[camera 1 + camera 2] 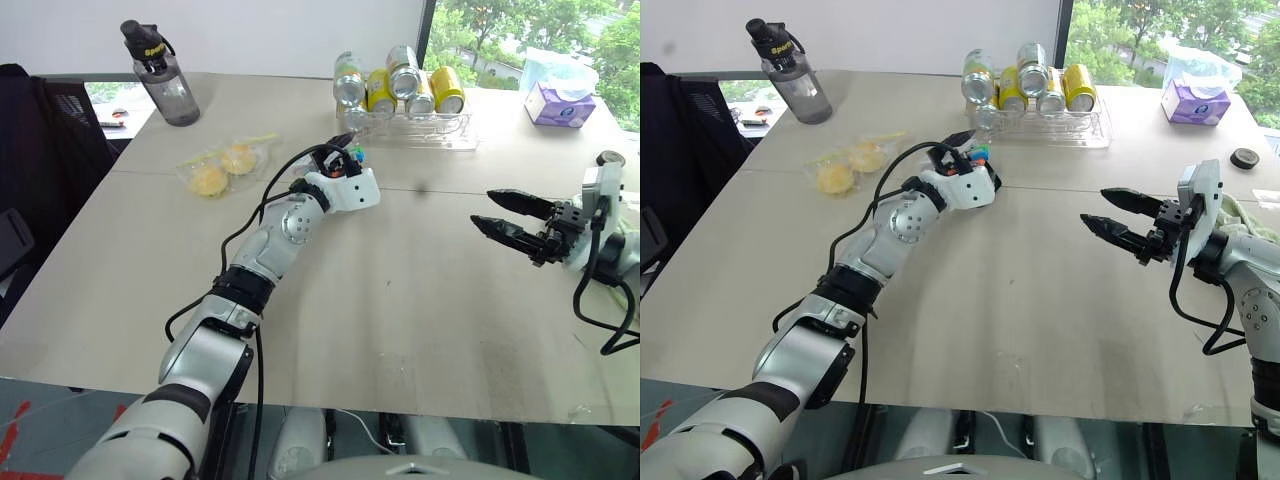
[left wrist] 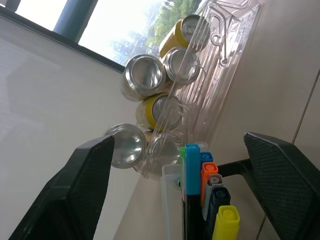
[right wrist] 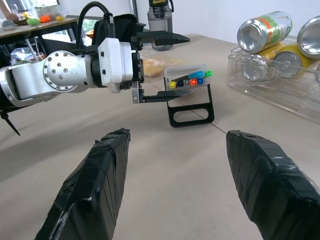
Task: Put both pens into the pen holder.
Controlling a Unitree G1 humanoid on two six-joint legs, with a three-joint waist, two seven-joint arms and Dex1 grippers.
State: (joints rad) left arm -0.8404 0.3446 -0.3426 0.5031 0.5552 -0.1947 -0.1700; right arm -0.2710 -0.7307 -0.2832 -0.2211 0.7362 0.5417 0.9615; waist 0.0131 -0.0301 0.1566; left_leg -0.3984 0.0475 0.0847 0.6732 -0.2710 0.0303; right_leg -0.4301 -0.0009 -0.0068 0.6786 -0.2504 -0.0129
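The pen holder (image 3: 189,100), black-framed with pale sides, stands on the table beside the clear can tray. A pen (image 2: 191,172) with a light-blue end and black barrel stands upright in it, among green, orange, grey, dark and yellow marker tips. I cannot tell the other pen apart from those markers. My left gripper (image 3: 164,66) is open, one finger (image 2: 75,195) on each side of the holder's top, holding nothing. My right gripper (image 1: 483,208) hovers open and empty over the table to the right, well apart from the holder (image 1: 346,156).
A clear tray (image 1: 440,135) with several drink cans sits just behind the holder. A bag of yellow fruit (image 1: 220,170) and a grey water bottle (image 1: 165,75) lie to the left. A purple tissue box (image 1: 560,105) is at the far right.
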